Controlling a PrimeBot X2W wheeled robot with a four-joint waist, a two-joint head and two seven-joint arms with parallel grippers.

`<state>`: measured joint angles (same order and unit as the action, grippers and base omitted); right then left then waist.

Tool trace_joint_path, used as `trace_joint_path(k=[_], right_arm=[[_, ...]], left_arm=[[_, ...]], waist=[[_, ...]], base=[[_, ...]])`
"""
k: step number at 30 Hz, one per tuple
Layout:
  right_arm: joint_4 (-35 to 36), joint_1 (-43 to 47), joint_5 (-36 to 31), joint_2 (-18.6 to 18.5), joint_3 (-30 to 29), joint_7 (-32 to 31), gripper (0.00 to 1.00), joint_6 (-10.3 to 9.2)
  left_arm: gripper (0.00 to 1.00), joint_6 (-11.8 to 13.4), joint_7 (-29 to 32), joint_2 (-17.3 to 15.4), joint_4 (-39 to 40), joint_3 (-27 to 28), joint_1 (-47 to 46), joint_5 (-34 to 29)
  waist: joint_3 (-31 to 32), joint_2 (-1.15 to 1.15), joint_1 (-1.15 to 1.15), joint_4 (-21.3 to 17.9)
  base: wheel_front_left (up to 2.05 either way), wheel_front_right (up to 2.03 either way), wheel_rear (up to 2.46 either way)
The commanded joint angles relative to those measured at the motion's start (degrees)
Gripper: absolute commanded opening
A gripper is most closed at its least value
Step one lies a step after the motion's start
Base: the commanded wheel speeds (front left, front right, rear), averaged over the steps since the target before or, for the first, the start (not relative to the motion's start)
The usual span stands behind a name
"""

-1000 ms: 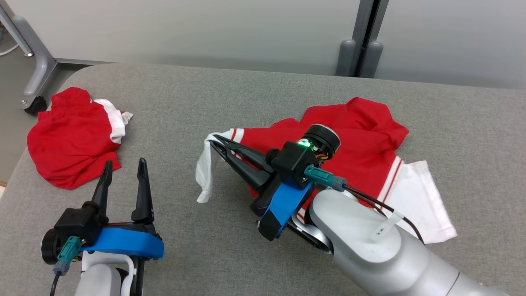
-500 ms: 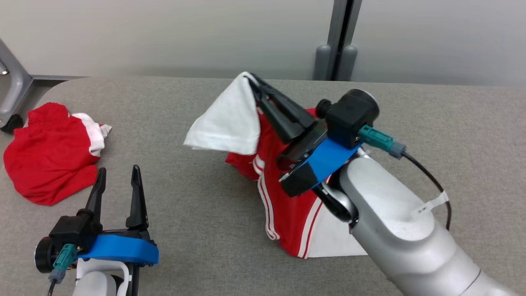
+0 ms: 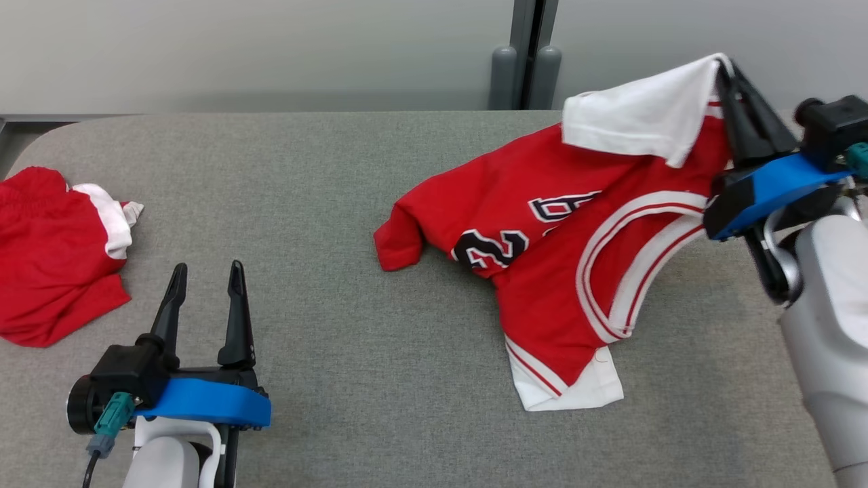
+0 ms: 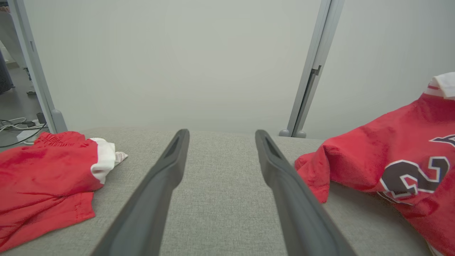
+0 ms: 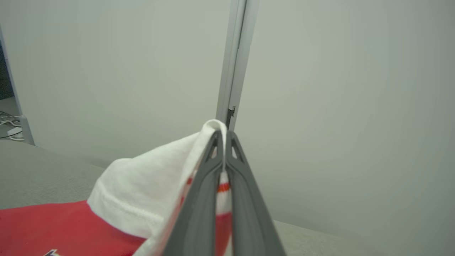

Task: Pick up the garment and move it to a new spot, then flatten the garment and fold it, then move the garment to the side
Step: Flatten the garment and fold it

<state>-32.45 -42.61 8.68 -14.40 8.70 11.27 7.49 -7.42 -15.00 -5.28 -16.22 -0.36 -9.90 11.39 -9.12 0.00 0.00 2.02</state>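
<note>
Soft red jersey, white sleeve clamped in right jaws, raised at right, rest draped on grey woven worktop, left jaws apart, crumpled red garment far left

This looks like a robotics lab or test room rather than a home. The work surface is a wide table padded in plain grey fabric with rounded corners, set against bare pale-grey partition panels joined by a slim metal post on grey feet. Beyond the table's far left corner, the left wrist view shows loose cables lying on a hard grey floor beside another metal upright.
</note>
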Motion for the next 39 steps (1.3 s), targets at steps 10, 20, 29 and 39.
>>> trace_joint_path(k=[10, 20, 29, 39], right_arm=[[-14.05, -6.21, -9.05, -8.11, -15.73, -1.36, 0.0, 0.01], [-21.88, -10.9, -17.64, -5.49, -23.85, 1.79, 1.0, 0.0], [-17.13, -7.62, -19.61, 0.72, -23.66, 3.92, 1.0, 0.01], [-8.73, 3.44, -14.2, 6.28, -13.93, 3.95, 1.0, 0.0]], left_arm=[[1.0, -0.11, -0.23, -1.06, -0.31, -1.41, -3.28, 1.32], [1.0, -0.11, -0.23, -0.75, -0.72, -1.14, -4.52, 1.53], [1.0, -0.11, -0.23, -0.9, -0.89, 0.12, -2.55, 0.79], [1.0, -0.11, -0.23, -0.53, -0.18, 1.14, -0.6, 0.06]], waist=[[-3.86, 0.0, 0.0, 4.14], [-5.32, 0.0, 0.0, 4.82], [-2.91, 0.0, 0.0, 2.55], [-0.96, 0.0, 0.0, 0.99]], base=[[0.0, 0.0, 0.0], [0.0, 0.0, 0.0], [0.0, 0.0, 0.0], [0.0, 0.0, 0.0]])
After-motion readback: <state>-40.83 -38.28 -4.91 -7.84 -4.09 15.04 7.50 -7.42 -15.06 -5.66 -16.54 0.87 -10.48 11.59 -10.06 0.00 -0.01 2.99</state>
